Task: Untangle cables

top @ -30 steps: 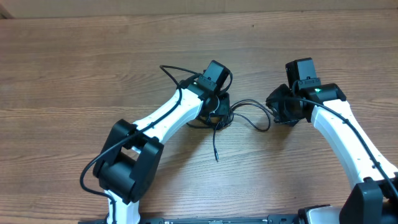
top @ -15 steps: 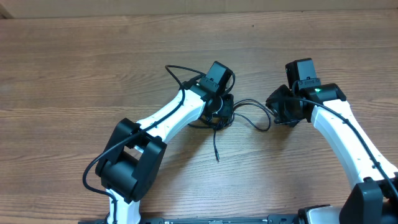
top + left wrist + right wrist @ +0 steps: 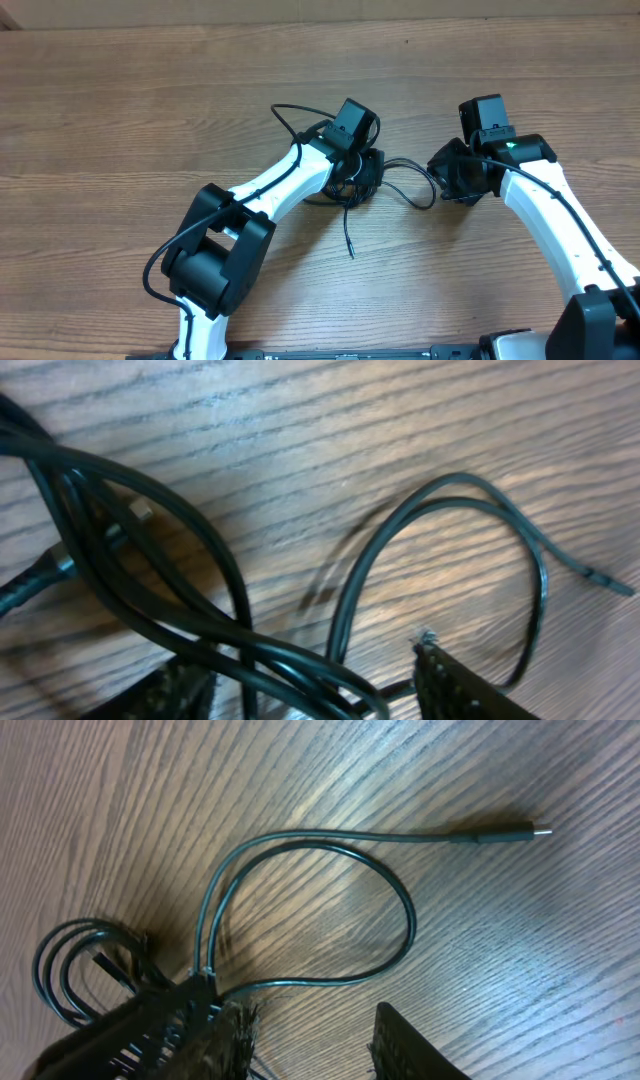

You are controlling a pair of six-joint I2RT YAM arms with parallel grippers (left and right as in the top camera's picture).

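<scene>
You have the cables (image 3: 349, 235) lying near the middle of the tabletop (image 3: 120, 120), well away from every edge. They are thin black cords bunched into a small tangle. One loose end trails from the tangle toward the near edge, and a loop reaches out toward the right side.

Your left gripper (image 3: 358, 172) sits directly over the tangle. In the left wrist view its fingers (image 3: 460, 685) stand well apart, and several strands (image 3: 230, 575) pass through the gap between them. A sliver of bare wood shows beside the right finger, so nothing is pinched there. A double loop curves away across the wood and ends in a small plug (image 3: 600, 575).

Your right gripper (image 3: 455, 178) sits just to the right of the tangle, at the outer end of the loop. In the right wrist view its fingers (image 3: 160, 1030) are moderately apart with wood showing between them. The two strands of a loop (image 3: 410, 925) meet at the tip of the left finger. You cannot tell from here whether they merely touch it. One strand runs on to a slim plug with a metal tip (image 3: 500, 836) lying flat on the wood.
</scene>
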